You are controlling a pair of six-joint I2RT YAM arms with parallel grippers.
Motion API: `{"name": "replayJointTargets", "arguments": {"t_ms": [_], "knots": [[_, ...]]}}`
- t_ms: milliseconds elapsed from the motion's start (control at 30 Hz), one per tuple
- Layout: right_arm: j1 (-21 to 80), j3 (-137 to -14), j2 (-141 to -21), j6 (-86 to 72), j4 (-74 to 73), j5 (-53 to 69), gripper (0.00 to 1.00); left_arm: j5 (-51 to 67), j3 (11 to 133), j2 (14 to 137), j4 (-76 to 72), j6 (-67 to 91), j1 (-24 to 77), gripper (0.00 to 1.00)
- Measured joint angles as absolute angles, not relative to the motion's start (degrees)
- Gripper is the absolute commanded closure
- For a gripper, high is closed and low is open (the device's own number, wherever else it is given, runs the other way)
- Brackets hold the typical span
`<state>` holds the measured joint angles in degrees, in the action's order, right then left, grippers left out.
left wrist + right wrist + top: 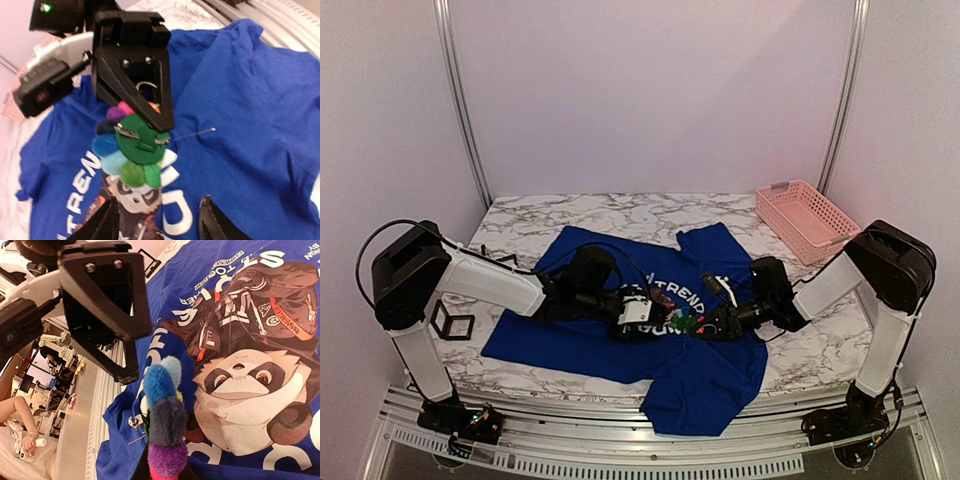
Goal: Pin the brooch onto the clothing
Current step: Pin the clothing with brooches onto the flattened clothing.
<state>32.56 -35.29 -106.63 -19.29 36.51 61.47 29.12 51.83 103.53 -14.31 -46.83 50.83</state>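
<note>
Right end effector (pixel 150 117) pinches the brooch (pixel 140 142) over the clothing (pixel 250 100); left end effector (pixel 160 222) gapes, empty

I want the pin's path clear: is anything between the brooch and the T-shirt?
Nothing visible. The right hand holds the brooch over the T-shirt, its pin sticking out sideways; the open left hand sits beside it.

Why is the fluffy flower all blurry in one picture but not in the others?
Right wrist view: the brooch sits almost against the lens, so its petals go soft, while the panda print on the clothing is sharp. Left wrist view: its green back looks fairly crisp. Top view: even, pinkish light, but the brooch is tiny.
</note>
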Motion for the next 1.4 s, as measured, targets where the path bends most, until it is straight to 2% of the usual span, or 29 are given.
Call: {"name": "replayJointTargets", "arguments": {"t_ms": [167,367,533,700,967,1100,1400], "knots": [[32.6,-35.6,-106.7,-21.9,36.7,62.0,1.00,27.9,49.6,103.5,-27.5,-53.8,52.4,0.47],[32.6,-36.5,-106.8,-25.3,36.8,62.6,1.00,31.0,49.5,103.6,-27.7,-65.0,52.7,0.40],[32.6,-36.5,-106.8,-27.5,36.9,62.6,1.00,31.7,47.5,103.6,-27.5,-69.8,54.2,0.49],[32.6,-36.5,-106.8,-28.8,36.9,62.6,1.00,30.7,45.7,104.9,-33.3,-70.5,56.7,0.51],[32.5,-36.5,-106.8,-29.7,36.9,62.6,1.00,25.1,45.9,109.3,-39.0,-67.4,59.4,0.61],[32.6,-36.4,-106.8,-29.8,37.4,62.6,1.00,21.0,47.0,110.3,-39.2,-65.1,59.5,0.72],[32.5,-36.3,-106.7,-30.5,39.1,62.7,1.00,17.5,48.7,110.3,-39.7,-54.3,59.5,0.75]]}}
